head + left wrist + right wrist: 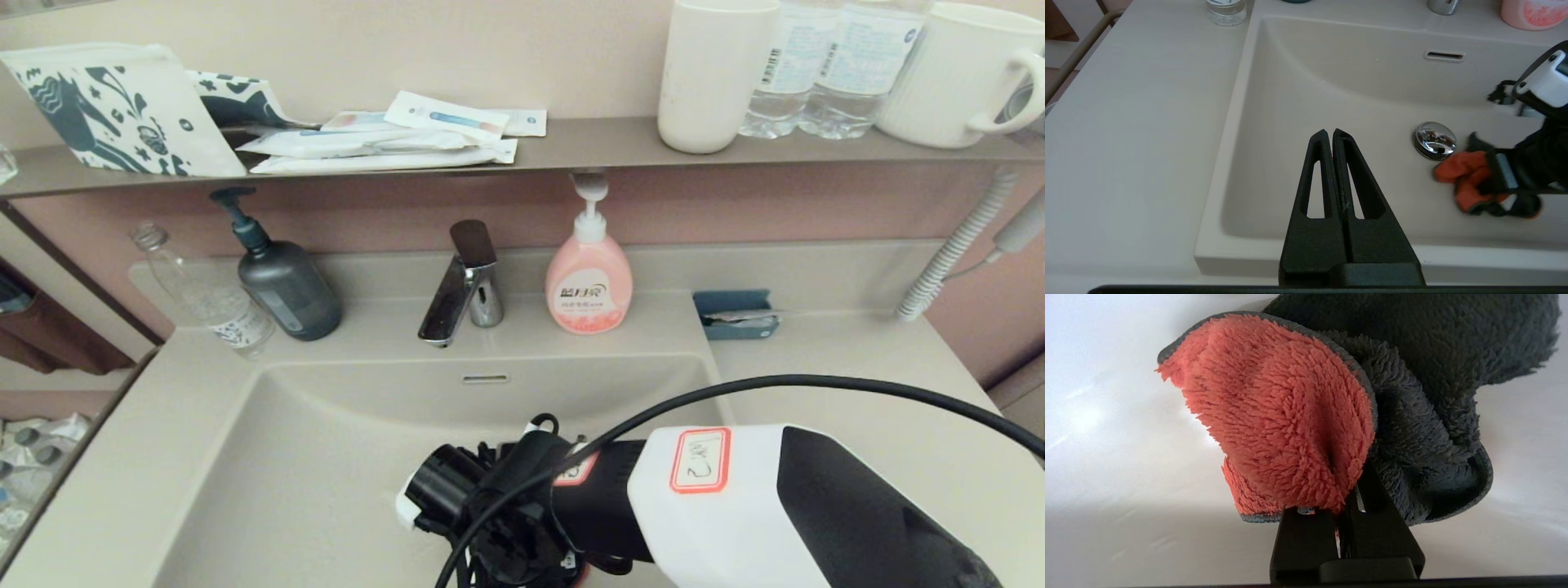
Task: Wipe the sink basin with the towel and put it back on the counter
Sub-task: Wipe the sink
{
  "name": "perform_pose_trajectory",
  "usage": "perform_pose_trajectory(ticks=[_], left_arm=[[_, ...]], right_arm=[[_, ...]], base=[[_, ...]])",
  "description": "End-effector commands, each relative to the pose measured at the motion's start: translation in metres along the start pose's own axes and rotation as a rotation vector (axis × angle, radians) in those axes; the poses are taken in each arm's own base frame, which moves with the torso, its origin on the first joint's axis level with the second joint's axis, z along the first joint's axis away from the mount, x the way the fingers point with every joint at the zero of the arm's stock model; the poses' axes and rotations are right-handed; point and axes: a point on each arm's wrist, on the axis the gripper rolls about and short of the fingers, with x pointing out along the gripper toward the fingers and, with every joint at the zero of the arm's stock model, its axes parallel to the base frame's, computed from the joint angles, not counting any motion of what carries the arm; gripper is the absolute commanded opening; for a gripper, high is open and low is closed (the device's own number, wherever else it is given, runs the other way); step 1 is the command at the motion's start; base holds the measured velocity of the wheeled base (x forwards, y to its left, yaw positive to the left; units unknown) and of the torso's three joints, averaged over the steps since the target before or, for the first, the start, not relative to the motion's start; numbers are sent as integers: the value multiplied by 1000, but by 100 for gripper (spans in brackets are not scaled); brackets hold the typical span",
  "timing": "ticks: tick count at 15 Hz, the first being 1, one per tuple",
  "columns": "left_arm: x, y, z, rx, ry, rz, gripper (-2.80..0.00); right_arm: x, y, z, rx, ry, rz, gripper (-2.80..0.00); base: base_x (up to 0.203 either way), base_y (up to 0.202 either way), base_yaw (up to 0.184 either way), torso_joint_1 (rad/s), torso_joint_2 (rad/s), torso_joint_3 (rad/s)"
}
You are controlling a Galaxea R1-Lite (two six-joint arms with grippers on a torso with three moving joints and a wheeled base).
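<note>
The beige sink basin (326, 457) takes up the front of the head view, its chrome drain plug (1434, 139) showing in the left wrist view. My right arm reaches down into the basin. Its gripper (1345, 490) is shut on the towel (1290, 416), a fluffy red-orange cloth with a dark grey reverse. The towel (1466, 179) lies bunched against the basin floor just beside the drain plug, with the right gripper (1502, 183) on it. In the head view my own wrist hides the towel. My left gripper (1329, 132) is shut on nothing and hangs over the basin's front left part. The counter (857, 392) flanks the basin.
Along the back edge stand a clear bottle (204, 294), a dark pump bottle (286, 282), the faucet (465, 282), a pink soap bottle (588, 278) and a blue holder (735, 314). The shelf (571, 151) above carries a patterned white pouch (114, 106), packets, cups and bottles.
</note>
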Motion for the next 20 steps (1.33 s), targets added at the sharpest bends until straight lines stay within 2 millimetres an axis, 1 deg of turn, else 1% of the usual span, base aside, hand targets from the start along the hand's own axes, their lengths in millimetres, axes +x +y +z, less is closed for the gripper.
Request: perform_pose_trajectory(ticks=[1,7,9,11,13,15,17,19,20], left_arm=[[0,0,0,0,1,1,-280],[0,0,0,-1,0,0,-280],[0,0,0,-1,0,0,-280],[0,0,0,-1,0,1,-280],[0,0,0,-1,1,1,-280],[0,0,0,0,1,1,-280],[0,0,0,0,1,1,-280],[0,0,0,0,0,0,-280],[0,0,0,0,0,0,-280]], right_arm=[[-10,-11,6,25,-7,-38,-280],[-8,-50,13,74,-21,-222,-280],[-7,-51,12,71,-13,-231,-280],[-4,-42,3,45,2,-216,-280],[-4,-28,-7,19,16,-179,-280],[-4,-13,-11,6,12,-138,-280],[-12,5,-14,0,19,-44,-280],[-16,24,-20,-32,-17,66,-280],[-16,27,-22,-42,-25,84,-280]], base=[[0,0,0,0,0,0],[0,0,0,0,0,0],[0,0,0,0,0,0],[0,0,0,0,0,0],[0,0,0,0,0,0],[0,0,0,0,0,0],[0,0,0,0,0,0],[0,0,0,0,0,0],[0,0,0,0,0,0]])
